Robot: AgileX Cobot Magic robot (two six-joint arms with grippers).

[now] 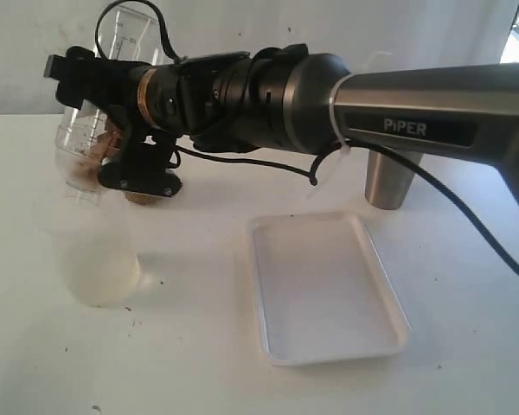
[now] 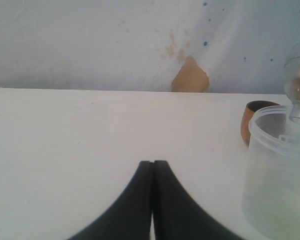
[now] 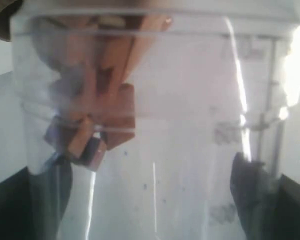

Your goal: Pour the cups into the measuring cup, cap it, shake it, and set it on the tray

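Right arm (image 1: 329,99) hides the measuring cup's (image 1: 131,35) middle and the steel tumbler's (image 1: 389,180) rim. A frosted cup (image 2: 277,180) half covers the wooden cup (image 2: 256,120). Right gripper (image 3: 150,195) clamps the clear graduated cylinder, held above the table at far left. It is tilted, with the domed cap (image 1: 76,154) lowest and brown pieces inside. Left gripper (image 2: 153,200): jaws pressed together. White tray (image 1: 324,290) lies well apart.

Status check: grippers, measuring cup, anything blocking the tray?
Left gripper shut, empty. Right gripper clamped on measuring cup, cap on, tipped cap-down, brown pieces inside. Tray bare; frosted cup close under the cap.
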